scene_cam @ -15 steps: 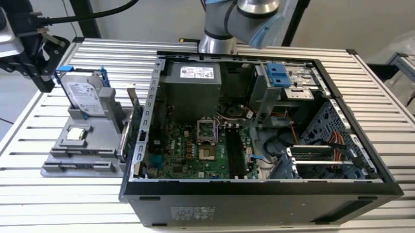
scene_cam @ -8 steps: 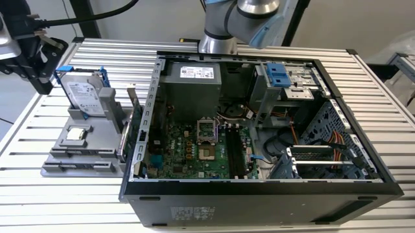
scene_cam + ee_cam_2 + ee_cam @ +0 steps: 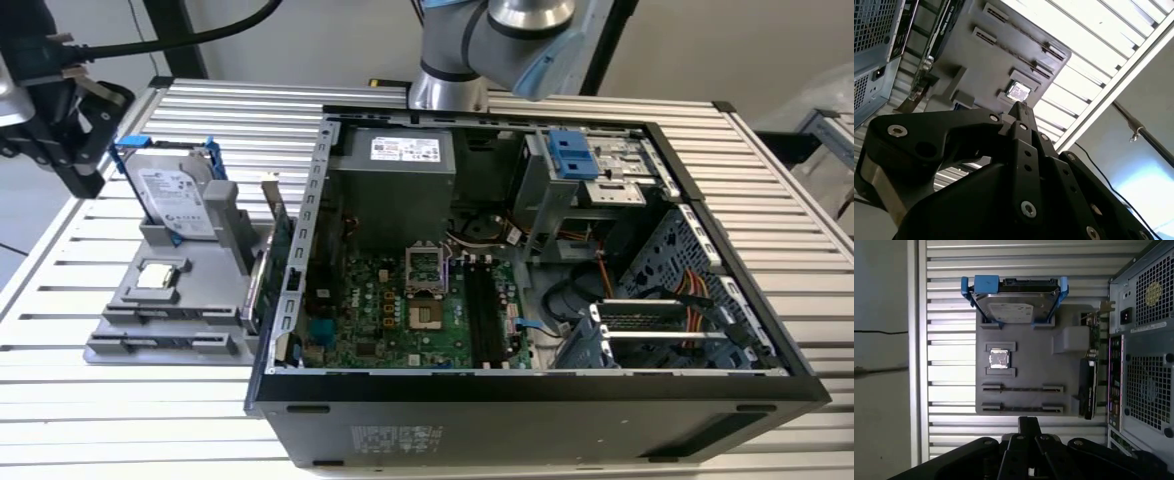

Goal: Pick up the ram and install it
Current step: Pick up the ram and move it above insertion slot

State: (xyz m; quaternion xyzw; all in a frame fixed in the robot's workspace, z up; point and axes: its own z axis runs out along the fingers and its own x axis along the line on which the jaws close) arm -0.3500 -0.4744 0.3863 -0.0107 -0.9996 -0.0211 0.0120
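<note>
The ram sticks stand edge-on in the tray's two long narrow slots. My gripper (image 3: 80,170) hangs at the exterior view's far left, above the table beside the grey parts tray (image 3: 200,300). In both wrist views its black fingers (image 3: 1029,424) (image 3: 1021,107) are pressed together with nothing between them. They point down toward the tray (image 3: 1029,365) from some height. The tray's two long narrow slots (image 3: 1023,388) lie nearest the fingertips. The black memory slots (image 3: 483,310) sit on the green motherboard (image 3: 387,320) inside the open computer case (image 3: 534,390).
On the tray stand a hard drive in a blue frame (image 3: 174,195) (image 3: 1014,302), a small square silver processor (image 3: 160,277) (image 3: 999,359) and an upright green expansion card (image 3: 267,240) (image 3: 1088,390) against the case's rear panel (image 3: 1144,365). The slatted metal table (image 3: 54,260) ends close behind the gripper.
</note>
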